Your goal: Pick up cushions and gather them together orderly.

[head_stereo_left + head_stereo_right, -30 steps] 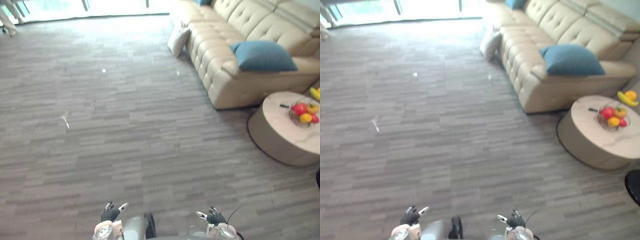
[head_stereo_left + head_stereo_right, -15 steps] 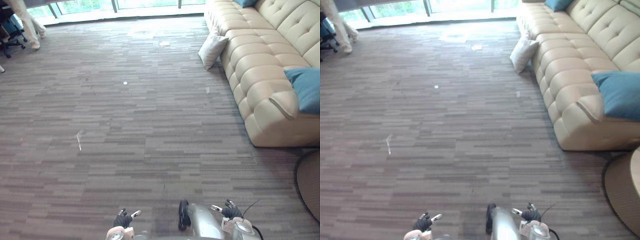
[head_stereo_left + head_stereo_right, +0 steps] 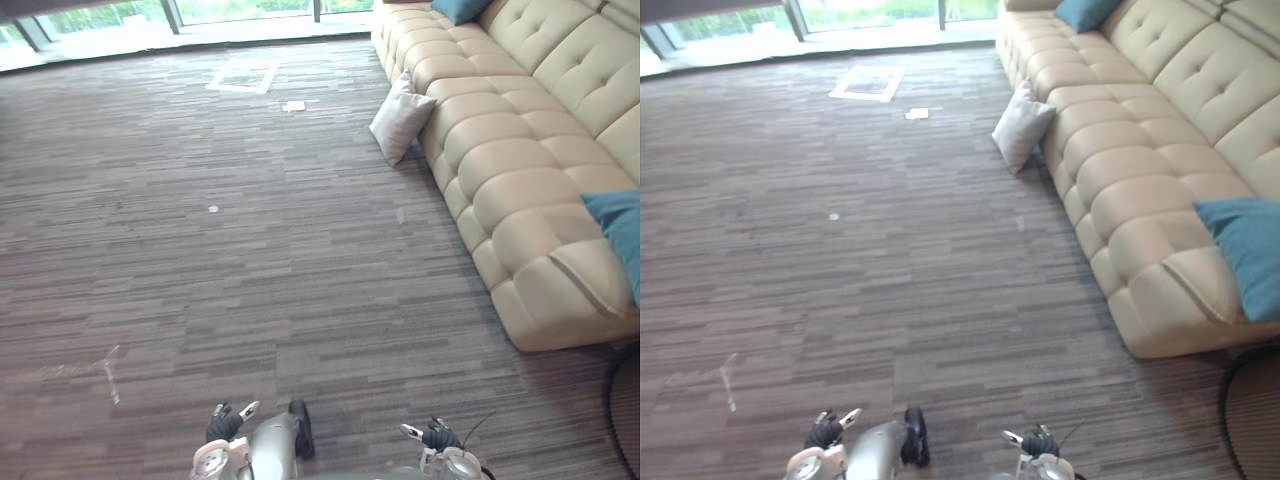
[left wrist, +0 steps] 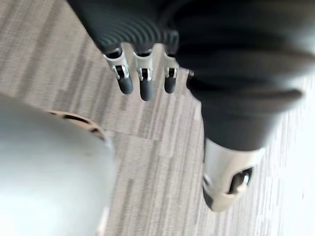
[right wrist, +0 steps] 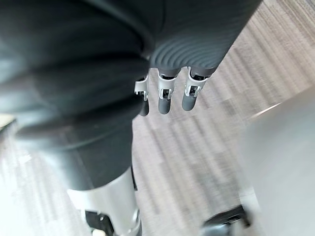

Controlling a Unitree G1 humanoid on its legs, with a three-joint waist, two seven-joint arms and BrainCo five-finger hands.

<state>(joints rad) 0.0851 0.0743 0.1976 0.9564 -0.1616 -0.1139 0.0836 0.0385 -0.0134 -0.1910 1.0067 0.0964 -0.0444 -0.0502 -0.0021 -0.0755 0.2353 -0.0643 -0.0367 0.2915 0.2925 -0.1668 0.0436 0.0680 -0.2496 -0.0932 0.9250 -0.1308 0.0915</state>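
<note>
A pale grey cushion [image 3: 400, 117] stands on the carpet, leaning against the front of the beige sofa [image 3: 520, 150]. One blue cushion [image 3: 1245, 255] lies on the sofa's near end at the right edge. Another blue cushion [image 3: 462, 9] sits on the far seat. My left hand [image 3: 225, 425] and right hand [image 3: 435, 437] hang low at the bottom edge, far from every cushion. In the left wrist view the left hand's fingers [image 4: 142, 83] hang relaxed and hold nothing. The right hand's fingers [image 5: 167, 96] hang the same way over the carpet.
Grey striped carpet stretches from me to the sofa. A white tape outline [image 3: 243, 73] and a small scrap [image 3: 294, 105] lie on the floor near the far windows. A pale tape mark [image 3: 110, 365] is at the near left. A dark round edge [image 3: 625, 420] sits at the lower right.
The whole picture has shifted, so the camera has moved: the sofa and the pale cushion now sit closer and more central. Both hands hang low as before.
</note>
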